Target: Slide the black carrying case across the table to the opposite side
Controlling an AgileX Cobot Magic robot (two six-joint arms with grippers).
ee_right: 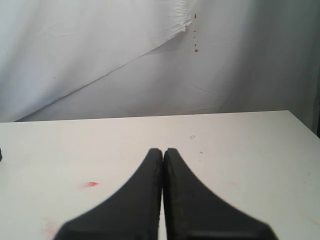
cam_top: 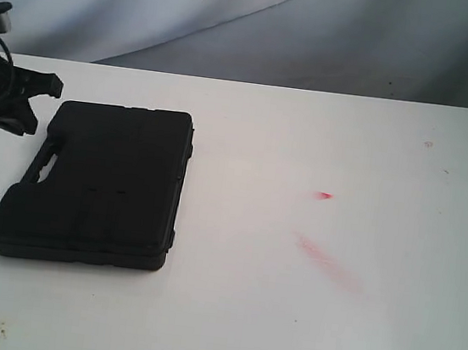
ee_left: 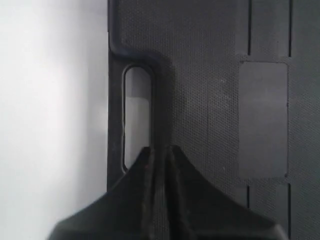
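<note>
Evidently the case (cam_top: 96, 184) was found flat at nine o'clock on the tabletop (cam_top: 301, 320), judged rigid and easily slid. The left claw (ee_left: 160, 150) was seen closing and the right claw (ee_right: 163, 150) pressed together; the handle slot (ee_left: 136, 115) edge was judged best pushed.

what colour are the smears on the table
The smears are reddish pink; the exterior view shows them best.

I see the black case (cam_top: 100, 184) lying flat and closed on the left part of the white table (cam_top: 285, 318). It's matte moulded plastic with rounded corners and faint ribbed panels on top. Its cut-out handle slot (ee_left: 136, 115) sits in the edge facing left in the exterior view, and pale tabletop shows through it.
</note>
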